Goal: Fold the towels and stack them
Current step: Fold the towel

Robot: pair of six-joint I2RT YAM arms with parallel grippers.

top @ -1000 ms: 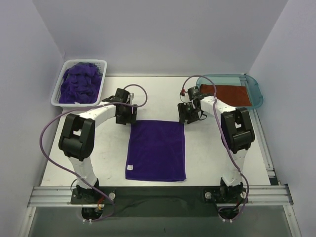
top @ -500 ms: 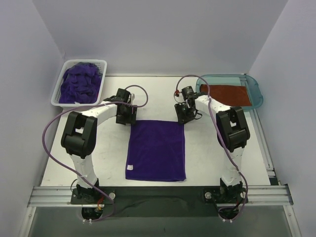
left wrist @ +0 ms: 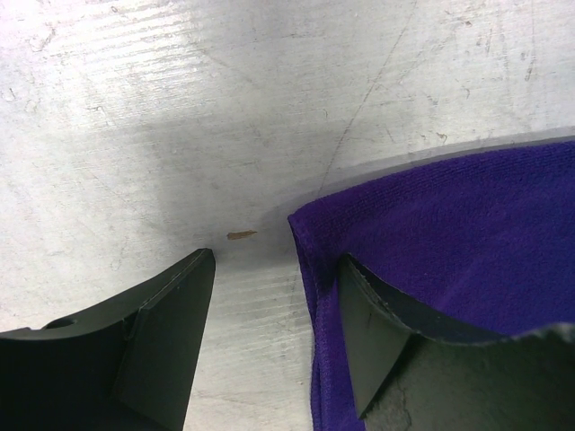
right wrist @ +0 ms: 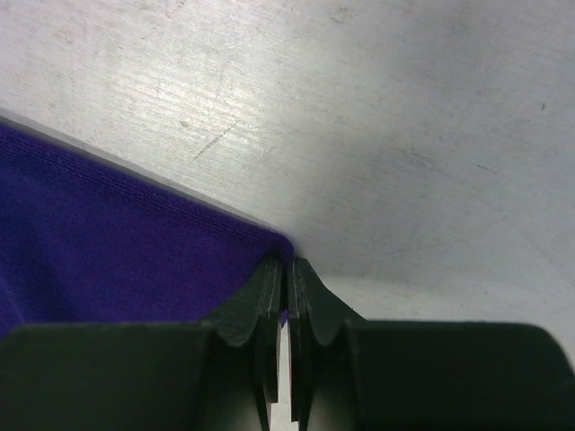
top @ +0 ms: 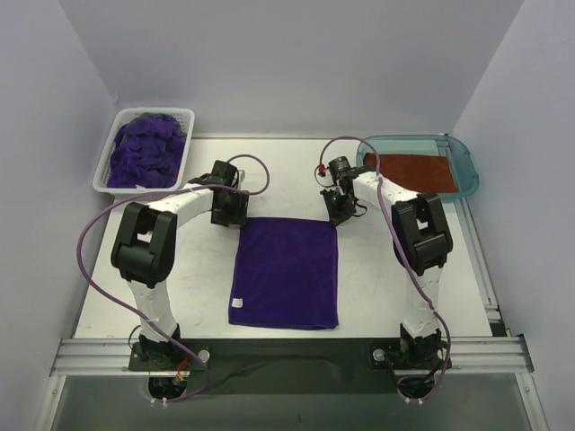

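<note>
- The table (top: 386, 269) is a scuffed pale surface, with the two arms bolted at its near edge.
- A purple towel (top: 284, 274) lies spread flat in the middle of the table, between the two arms, its near edge close to their bases.
- The left gripper (top: 229, 215) is down at the towel's far left corner. In the left wrist view its jaws are spread apart. One finger (left wrist: 162, 341) is over bare table and the other (left wrist: 395, 350) over the cloth, so the corner sits between them, not clamped.
- The right gripper (top: 337, 214) is at the towel's far right corner. In the right wrist view its fingers (right wrist: 310, 296) are pressed together right on that corner, with a sliver of purple showing between the pads.
- At the far left stands a white basket (top: 135, 189) holding a heap of purple towels (top: 144, 148).
- At the far right is a teal tray (top: 467, 171) with an orange towel (top: 415, 171) lying flat in it.
</note>
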